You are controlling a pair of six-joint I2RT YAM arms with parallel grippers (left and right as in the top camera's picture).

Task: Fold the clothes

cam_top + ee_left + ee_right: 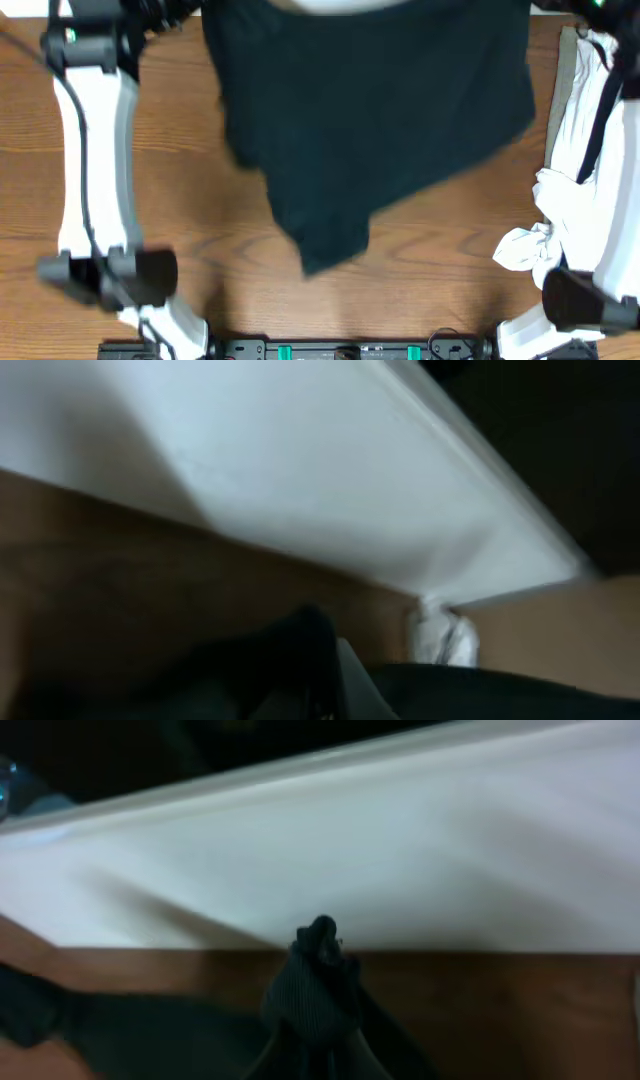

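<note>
Wooden table (200, 230) | overhead: the clothes (370, 110) lie top centre, upper edge cut off by the frame; white garments (575, 190) at the right edge | left wrist: blurred, left gripper (315, 655) clenched, any grasp unclear | right wrist: right gripper (320, 955) clenched, dark cloth trailing left, grasp hard to make out

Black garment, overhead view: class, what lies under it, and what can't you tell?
Under the black garment only the wooden table shows, running out past its edges. Anything lying beneath the cloth is covered and cannot be seen.
</note>
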